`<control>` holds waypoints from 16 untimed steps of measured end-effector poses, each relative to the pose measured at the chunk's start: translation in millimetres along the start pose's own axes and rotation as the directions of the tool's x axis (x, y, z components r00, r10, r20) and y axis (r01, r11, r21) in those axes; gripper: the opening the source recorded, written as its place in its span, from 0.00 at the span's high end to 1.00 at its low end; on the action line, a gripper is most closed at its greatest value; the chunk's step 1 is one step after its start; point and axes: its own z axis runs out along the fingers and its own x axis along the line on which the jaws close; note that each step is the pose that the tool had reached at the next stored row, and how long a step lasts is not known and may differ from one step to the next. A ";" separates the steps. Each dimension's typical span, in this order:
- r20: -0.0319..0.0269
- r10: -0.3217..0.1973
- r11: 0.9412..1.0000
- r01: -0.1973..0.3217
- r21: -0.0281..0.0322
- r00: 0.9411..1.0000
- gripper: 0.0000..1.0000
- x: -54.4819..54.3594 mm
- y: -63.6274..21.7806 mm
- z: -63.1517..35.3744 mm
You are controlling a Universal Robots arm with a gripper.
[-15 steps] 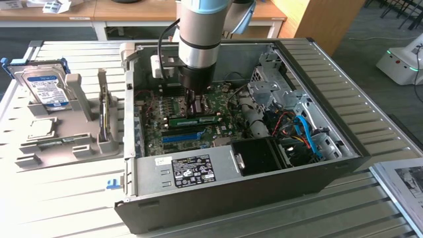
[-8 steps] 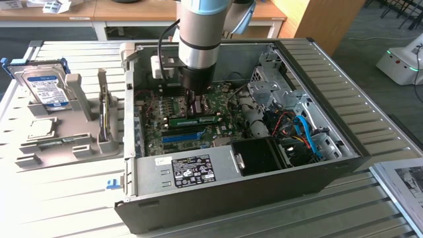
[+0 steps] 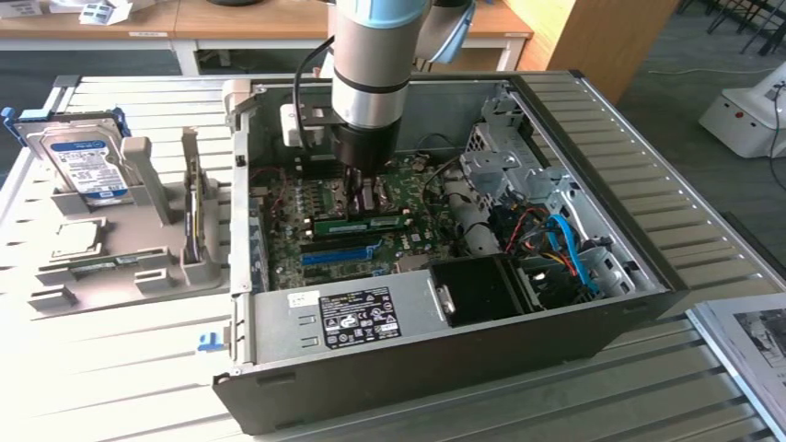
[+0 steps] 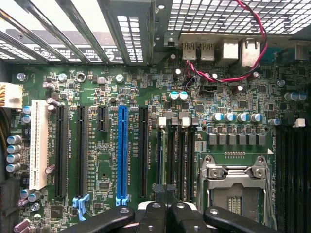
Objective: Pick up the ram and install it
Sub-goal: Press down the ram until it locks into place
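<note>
Exterior view: jaws shut, touching ram (image 3: 360,222) seated on motherboard (image 3: 406,241).

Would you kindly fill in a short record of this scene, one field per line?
setting: open computer case on a slatted table
gripper: gripper shut, down inside the case over the motherboard
ram: green stick lying across the motherboard just below the gripper; whether it is gripped or seated cannot be told
blue slot: blue slot empty
beside the case: hard drive upright in a grey holder
</note>
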 end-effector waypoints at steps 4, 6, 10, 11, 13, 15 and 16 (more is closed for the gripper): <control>0.000 0.000 1.000 0.000 0.000 1.000 0.90 0.0 0.0 0.7; 0.000 0.000 1.000 0.000 0.000 1.000 0.90 0.0 0.0 1.0; 0.000 0.000 1.000 0.000 0.000 1.000 0.90 0.0 0.0 1.7; 0.000 0.000 1.000 0.000 0.000 1.000 0.90 0.0 0.0 1.9; 0.000 0.000 1.000 0.000 0.000 1.000 0.90 0.0 -0.1 2.3; 0.000 0.000 1.000 0.000 0.000 1.000 0.90 0.1 -0.1 2.7; 0.000 0.000 1.000 0.000 0.000 1.000 0.90 0.1 -0.1 2.8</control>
